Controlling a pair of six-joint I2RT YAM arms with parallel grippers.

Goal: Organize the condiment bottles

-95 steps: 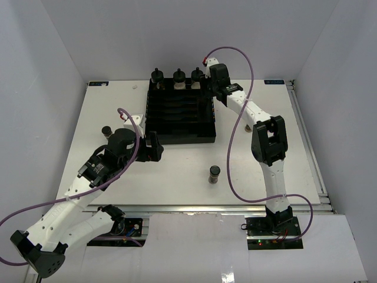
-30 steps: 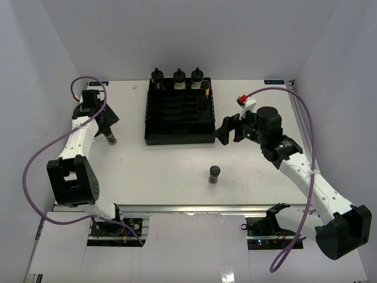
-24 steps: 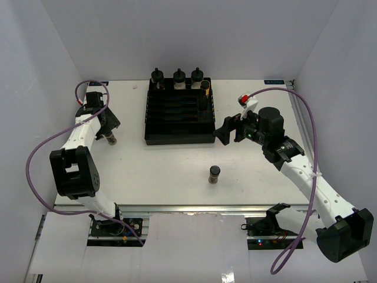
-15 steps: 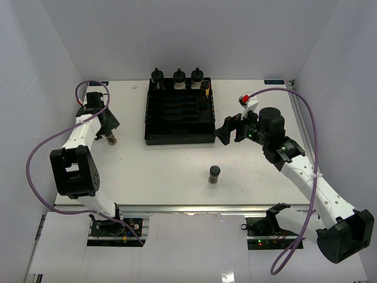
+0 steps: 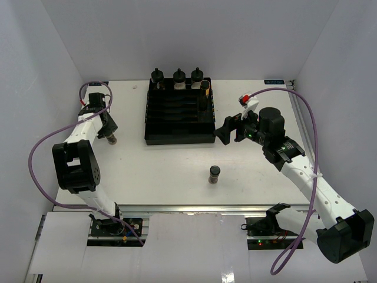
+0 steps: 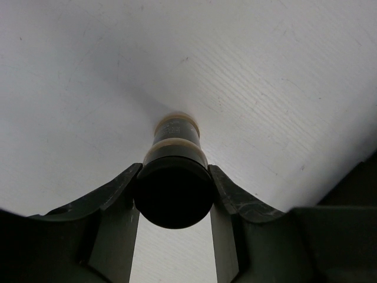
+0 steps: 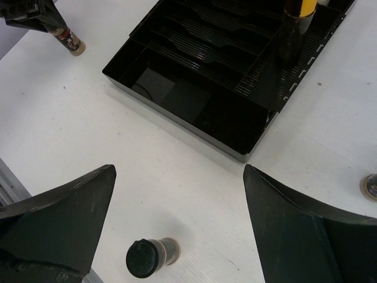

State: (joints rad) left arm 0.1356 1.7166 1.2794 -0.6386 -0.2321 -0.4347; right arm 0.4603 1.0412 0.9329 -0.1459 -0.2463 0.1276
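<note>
Slim spice jar (image 6: 176,134), round black lid (image 6: 174,197) tight in left gripper (image 6: 175,171); right gripper (image 7: 178,169) wide, empty.

squat clear bottles with black knobbed caps: three, namely left bottle (image 5: 156,76), middle bottle (image 5: 178,76) and right bottle (image 5: 197,76), in a row toward the far edge of the desk (image 5: 147,171). slim dark spice jars: four, namely yellow-banded jar (image 5: 204,89) toward the far edge, left-edge jar (image 5: 111,139) near the left edge, near-edge jar (image 5: 214,174) toward the near edge and right jar to the right of the tray. black slotted tray (image 5: 177,133): one; grippers: two, left gripper (image 5: 108,131) and right gripper (image 5: 222,134).
</note>
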